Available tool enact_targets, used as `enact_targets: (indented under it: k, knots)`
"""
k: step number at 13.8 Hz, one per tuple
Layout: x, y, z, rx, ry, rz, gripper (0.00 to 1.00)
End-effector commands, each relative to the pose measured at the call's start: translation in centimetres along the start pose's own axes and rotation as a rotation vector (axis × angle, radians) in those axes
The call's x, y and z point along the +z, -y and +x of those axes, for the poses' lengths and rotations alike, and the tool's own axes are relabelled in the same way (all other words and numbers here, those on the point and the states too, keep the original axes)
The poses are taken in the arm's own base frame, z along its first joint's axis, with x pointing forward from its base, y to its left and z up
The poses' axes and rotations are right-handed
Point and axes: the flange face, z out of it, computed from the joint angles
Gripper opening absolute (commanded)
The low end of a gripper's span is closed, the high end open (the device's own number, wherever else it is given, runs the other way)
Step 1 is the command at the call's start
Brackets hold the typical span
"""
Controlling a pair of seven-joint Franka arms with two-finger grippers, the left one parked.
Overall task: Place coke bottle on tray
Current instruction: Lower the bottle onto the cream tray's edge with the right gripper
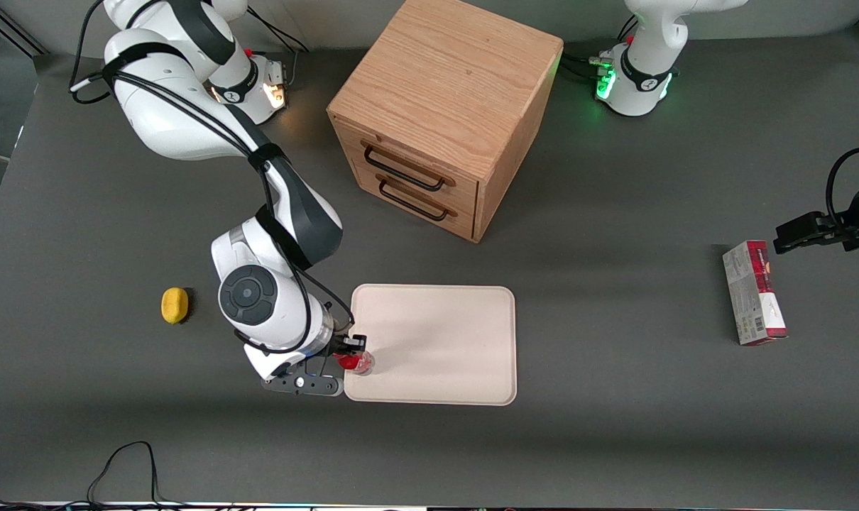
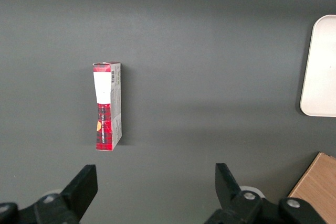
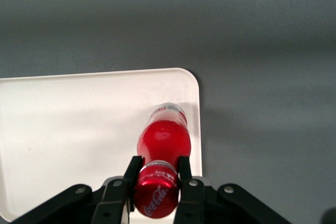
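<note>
While the yellow lemon-like lump (image 1: 174,305) lies alone toward the working arm's end of the dark grey table (image 1: 614,397), the right arm's black two-finger gripper (image 1: 350,353) sits over the tray edge closest to it, its fingers clamped on the neck of the small red coke bottle with a red cap and clear base (image 1: 354,363). That bottle stands upright, base on or just above the flat cream tray with rounded corners and a low rim (image 1: 444,341), close to a corner. Farther from the front camera stands the wooden two-drawer box (image 1: 444,113); toward the parked arm's end lies a red-and-grey carton (image 1: 754,292).

Judging by its look, the bottle (image 3: 163,145) is light, rigid and smooth, so likely slippery and tippy; the neck under the cap gives the surest hold. Only the right wrist view shows the fingers (image 3: 132,170) pinching there and the tray's rim (image 3: 197,108) beside the base; the front view alone shows the wider layout.
</note>
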Motion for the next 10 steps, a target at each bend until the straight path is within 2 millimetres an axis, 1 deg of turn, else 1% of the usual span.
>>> enact_targets:
  k: [1,3,4,7,8,9,10]
  knots:
    - [0.0,0.3,0.4,0.000,-0.038,0.004,0.00]
    - [1.4,0.2,0.3,-0.004,-0.045,0.010,0.00]
    - [1.7,0.1,0.3,-0.002,-0.043,0.007,0.00]
    - [1.9,0.2,0.3,0.007,-0.050,0.013,0.00]
    - [2.7,0.1,0.0,0.004,-0.040,0.006,0.46]
    - [3.0,0.2,0.0,-0.013,-0.063,-0.007,0.97]
    - [3.2,0.3,0.0,-0.024,-0.093,-0.032,1.00]
